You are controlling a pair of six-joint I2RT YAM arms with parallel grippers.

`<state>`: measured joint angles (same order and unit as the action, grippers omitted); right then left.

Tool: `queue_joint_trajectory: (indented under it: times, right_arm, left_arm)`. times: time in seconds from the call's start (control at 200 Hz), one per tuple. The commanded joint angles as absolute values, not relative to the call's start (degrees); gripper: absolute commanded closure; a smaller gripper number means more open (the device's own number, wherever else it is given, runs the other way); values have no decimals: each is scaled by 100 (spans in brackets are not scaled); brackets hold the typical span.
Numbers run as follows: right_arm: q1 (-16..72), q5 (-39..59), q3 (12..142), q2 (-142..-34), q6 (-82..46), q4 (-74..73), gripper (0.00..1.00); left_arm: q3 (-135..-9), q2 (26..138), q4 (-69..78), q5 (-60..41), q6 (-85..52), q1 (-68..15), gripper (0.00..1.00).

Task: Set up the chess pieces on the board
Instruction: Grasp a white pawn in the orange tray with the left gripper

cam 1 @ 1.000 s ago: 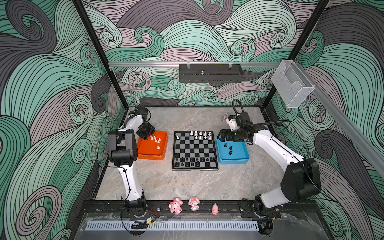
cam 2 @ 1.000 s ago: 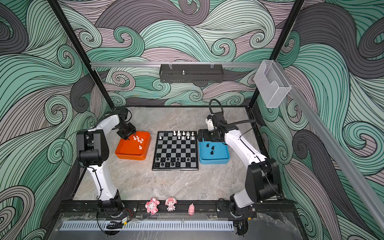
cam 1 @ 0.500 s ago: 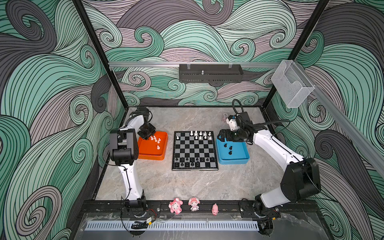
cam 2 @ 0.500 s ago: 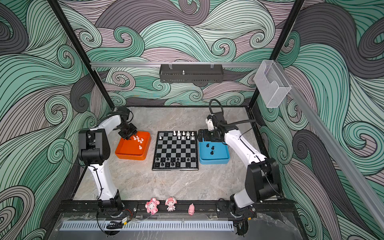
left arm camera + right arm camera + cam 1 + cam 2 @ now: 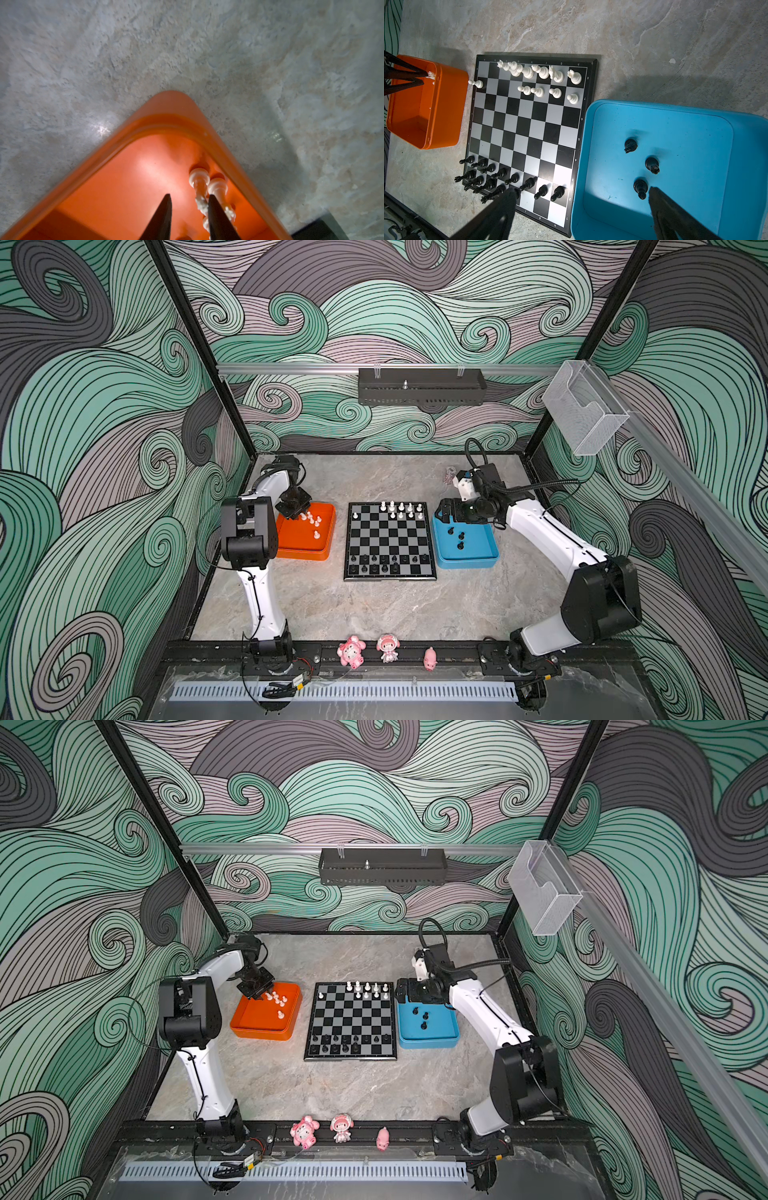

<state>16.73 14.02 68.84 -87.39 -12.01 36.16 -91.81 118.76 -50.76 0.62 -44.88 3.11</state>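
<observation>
- The left gripper (image 5: 188,197) points down into a corner of the shallow orange plastic tray (image 5: 170,108). Its jaws are parted only narrowly, and the wrist view shows a white chessman in the gap, but nothing is clasped yet.
- Two small white plastic chessmen (image 5: 198,179) lie on their sides with one jaw between them, pressed up against the tray wall. I reckon that wall is why the fingers (image 5: 216,216) come in so slim: a wide spread would foul the corner.
- As it stands, the nearer piece sits between the two jaws — I judge no sideways shift is needed before the pinch.
- The right gripper (image 5: 582,190) is spread to its full width and holds nothing. One jaw hangs over the edge of the black-and-grey checkered chessboard (image 5: 529,124), the other over the blue plastic tray (image 5: 675,108).
- Three small black plastic chessmen (image 5: 652,165) sit on the blue floor. The nearest is just inside the tray-side jaw's tip, and the other two are a little beyond the tips.
- White men (image 5: 544,72) stand in the two rows far beyond those tips, and black men (image 5: 500,176) in the rows around the board-side jaw. Both camps show gaps.
- The trays flank the board by colour — each arm can feed its own side without crossing, by my read.
</observation>
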Motion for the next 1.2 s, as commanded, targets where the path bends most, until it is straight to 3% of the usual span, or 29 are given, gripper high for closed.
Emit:
queue_joint_trajectory:
  times: [0.0, 0.445, 0.655, 1.196]
  right_arm:
    - [1635, 1455, 6820, -8798, -1169, 3595, 1]
    - [1628, 1459, 6825, -8842, -1178, 3593, 1]
    - [1624, 1476, 6832, -8866, -1178, 3587, 1]
    - [1625, 1478, 6838, -8752, -1195, 3597, 1]
  left_arm:
    - [-9282, 11981, -5080, 187, -4576, 264, 68]
    - [-9294, 12058, -5014, 194, -4549, 255, 80]
    - [-9290, 12059, -4983, 176, -4520, 244, 90]
    - [-9114, 11347, -5491, 481, -4047, 7, 92]
